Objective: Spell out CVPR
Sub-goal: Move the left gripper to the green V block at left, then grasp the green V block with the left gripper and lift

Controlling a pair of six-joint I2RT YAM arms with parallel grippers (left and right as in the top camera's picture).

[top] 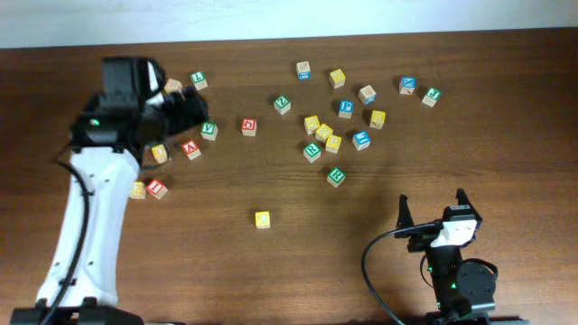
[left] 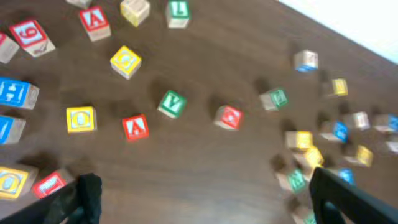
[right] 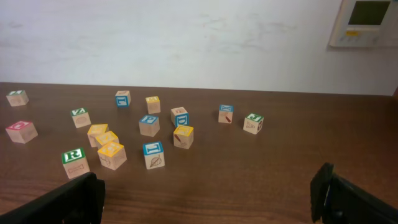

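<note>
Overhead shows the table (top: 506, 153) strewn with lettered blocks, none yet lined up into a word, so I judge the spelling barely begun. The left arm (top: 90, 208) stretches over the left-hand scatter, while the right arm (top: 456, 275) sits low at the near edge, likely waiting its turn. The left gripper (left: 205, 180) hangs above the wood, spread wide with nothing between its fingers, which looks like the approach to a pick. The right gripper (right: 208, 180) is equally wide and empty. Ahead of the left gripper, a little off centre, lies the green V block (left: 172, 103), with a red A block (left: 135, 127) just beside it and nearer the hand. Further ahead sits the red Q block (left: 229, 117). Well ahead of the right gripper the green R block (right: 74, 163) lies nearest, and the blue P block (right: 148, 124) lies beyond it.
</note>
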